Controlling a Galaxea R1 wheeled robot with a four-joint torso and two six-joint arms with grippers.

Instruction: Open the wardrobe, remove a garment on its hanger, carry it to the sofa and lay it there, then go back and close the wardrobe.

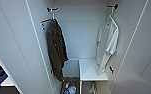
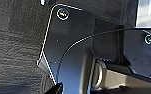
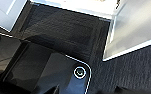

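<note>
- White thin fabric: the garment [image 1: 108, 42] hangs on the hanger [image 1: 110, 18] from a black hook [image 1: 112, 6] high on the right inside the wardrobe [image 1: 78, 32], both doors swung wide
- Shirt drapes limp, hem trailing to a white shelf [image 1: 91, 71] below; judged very light, soft, will swing and fold when moved
- Hanger is the only stiff part; judged thin and light, hook top seated over the black hook
- Best hold, as a judgement: the hanger's neck just under its hook, then lift up and off; pinching cloth alone risks sliding it off the hanger
- Dark olive jacket [image 1: 56, 50] hangs on the left hook, well apart from the shirt; not the target
- A bin [image 1: 69, 87] of small items sits on the wardrobe floor below the jacket
- Fingers: open on both arms; wrist views give dark carpet [image 3: 66, 30] and white panel edges, so the shirt's place relative to the fingers cannot be told; nothing seen held
- Opening step looks done; garment not yet taken
</note>
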